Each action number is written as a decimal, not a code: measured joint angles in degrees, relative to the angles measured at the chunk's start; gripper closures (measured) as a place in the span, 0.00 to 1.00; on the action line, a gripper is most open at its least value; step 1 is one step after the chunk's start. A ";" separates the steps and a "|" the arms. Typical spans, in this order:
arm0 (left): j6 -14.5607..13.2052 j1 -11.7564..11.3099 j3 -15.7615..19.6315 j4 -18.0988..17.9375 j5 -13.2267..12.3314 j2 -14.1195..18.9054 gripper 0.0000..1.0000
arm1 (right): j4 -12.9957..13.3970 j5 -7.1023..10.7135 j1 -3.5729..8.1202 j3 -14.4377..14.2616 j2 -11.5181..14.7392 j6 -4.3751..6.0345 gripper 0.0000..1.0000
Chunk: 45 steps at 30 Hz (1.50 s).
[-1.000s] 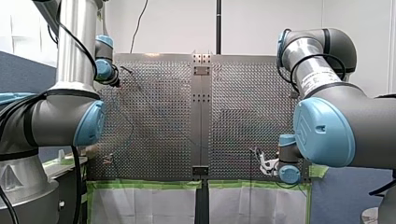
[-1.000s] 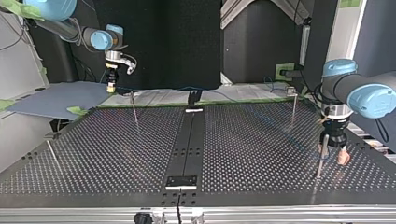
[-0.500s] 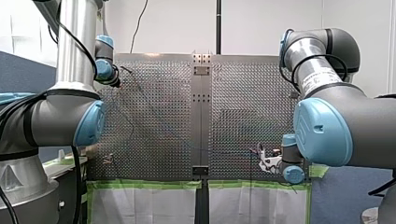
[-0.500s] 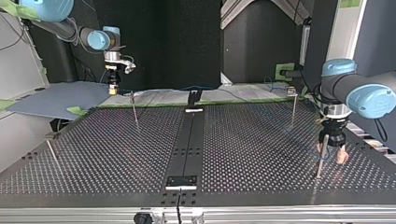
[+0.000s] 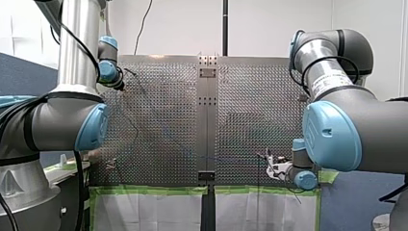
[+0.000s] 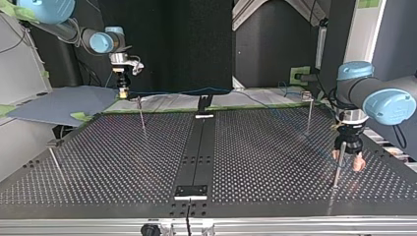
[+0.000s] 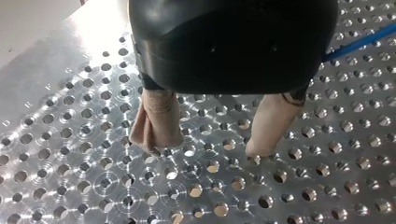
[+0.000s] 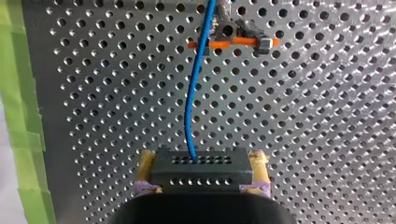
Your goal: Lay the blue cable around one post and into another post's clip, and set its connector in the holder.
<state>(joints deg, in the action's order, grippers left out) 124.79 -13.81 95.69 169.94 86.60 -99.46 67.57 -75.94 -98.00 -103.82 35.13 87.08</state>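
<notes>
Blue cable (image 5: 235,158) shows in the front view only as a faint line crossing the near part of the counter (image 5: 163,120) toward my right hand (image 5: 270,166), which hangs low at the near right. My left arm (image 5: 108,67) reaches to the far left; its hand is too small to read here.

In the top view, my right hand (image 6: 123,91) points straight down at the far left. The cable (image 6: 177,92) runs from it in a loose curve, left to right above the far edge. My left hand (image 6: 347,161) points down at the right, fingers (image 6: 359,164) spread, just beside a thin post (image 6: 336,174).

In the left wrist view, my left hand (image 7: 208,148) is released, its beige pads (image 7: 156,126) apart with nothing between them, and it hovers over the counter's holes. The cable (image 7: 362,41) passes off to one side.

In the right wrist view, my right hand (image 8: 201,173) is grasping the black connector (image 8: 201,168) between yellow pads (image 8: 146,168). The cable (image 8: 190,102) leaves it and runs ahead to an orange clip (image 8: 219,44); whether it is seated there I cannot tell.
</notes>
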 joint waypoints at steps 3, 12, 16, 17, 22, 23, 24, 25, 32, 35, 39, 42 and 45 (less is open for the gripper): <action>0.00 0.01 0.00 0.04 0.01 -0.01 0.00 | -0.24 1.61 0.50 0.02 -0.02 0.16 1.00; -0.06 0.03 0.00 0.05 0.01 0.01 0.00 | 0.02 3.97 1.86 0.01 -0.09 1.01 1.00; -0.14 0.03 0.00 0.18 0.01 0.02 0.00 | 0.20 3.77 2.39 -0.01 -0.09 1.55 1.00; -0.17 0.05 -0.01 0.23 0.03 0.02 0.00 | 0.22 3.65 2.52 -0.02 -0.09 1.66 1.00; -0.13 0.16 0.00 0.77 0.62 0.04 0.00 | 0.38 3.23 3.02 0.00 -0.16 1.94 1.00; 0.05 0.17 0.00 0.91 0.72 0.04 0.00 | 0.40 3.20 3.05 0.00 -0.18 1.94 1.00; 0.40 0.18 0.00 1.05 0.79 0.04 0.00 | 0.41 3.19 3.08 0.00 -0.19 1.96 1.00; 0.72 0.19 0.00 1.12 0.82 0.04 0.00 | 0.40 3.18 3.09 -0.01 -0.20 1.96 1.00; 3.76 0.51 0.01 1.51 0.32 0.04 0.00 | 0.16 3.16 3.12 0.00 -0.26 1.91 1.00; 5.21 0.74 0.02 1.54 -0.82 0.07 0.00 | 0.13 3.16 3.13 0.00 -0.27 1.89 1.00; 7.27 0.94 0.10 1.56 -2.14 0.24 0.00 | 0.10 3.16 3.13 -0.01 -0.30 1.89 1.00; 8.85 0.84 0.59 1.38 -2.44 0.58 0.00 | 0.03 3.16 3.13 -0.01 -0.31 1.89 1.00; 10.58 0.73 1.14 0.93 -2.35 0.91 0.00 | -0.03 3.16 3.12 -0.01 -0.34 1.84 1.00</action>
<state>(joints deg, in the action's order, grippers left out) 135.37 -13.08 96.83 170.87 84.25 -98.56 67.54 -72.78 -94.88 -103.83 34.79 88.92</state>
